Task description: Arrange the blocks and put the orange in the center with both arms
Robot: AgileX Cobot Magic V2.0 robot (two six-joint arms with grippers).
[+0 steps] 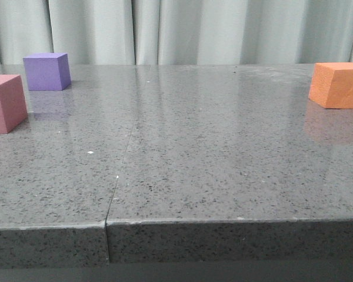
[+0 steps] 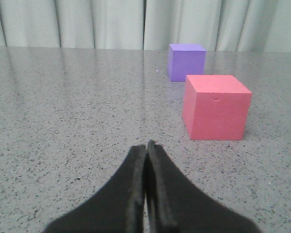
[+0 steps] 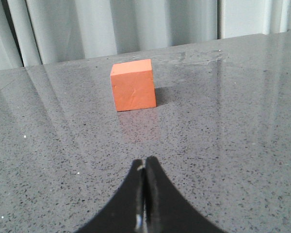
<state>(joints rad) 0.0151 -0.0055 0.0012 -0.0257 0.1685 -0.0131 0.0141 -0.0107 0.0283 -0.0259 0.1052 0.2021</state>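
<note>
While the grey speckled stone table (image 1: 223, 147) takes up nearly all of the front view, glossy enough to mirror the cubes, its only breaks are a thin seam running from the front edge toward the back and a squared front lip. Pale pleated curtain (image 1: 182, 29) hangs behind the far edge. Wide bare surface across the middle, between the left pair and the lone cube on the right. Dusty pink block (image 1: 5, 103): matte foam, sharp corners, at the far left and cut by the frame edge; the left wrist view shows a small nick near the top edge of its facing side (image 2: 216, 106). Purple block (image 1: 46, 71): same matte foam, just behind the pink one toward the curtain, a clear gap between them, near the table's back edge. Orange block (image 1: 339, 85): bright, slightly grainy foam, far right, partly cropped, well apart from the other two; in the right wrist view it sits alone with open table on every side (image 3: 133, 85). Left gripper (image 2: 146, 148): black fingers pressed together, nothing between them, low over the table, pink block ahead and off to one side, not touching. Right gripper (image 3: 145, 162): also clenched tight and empty, pointed at the orange block with bare table between them.
</note>
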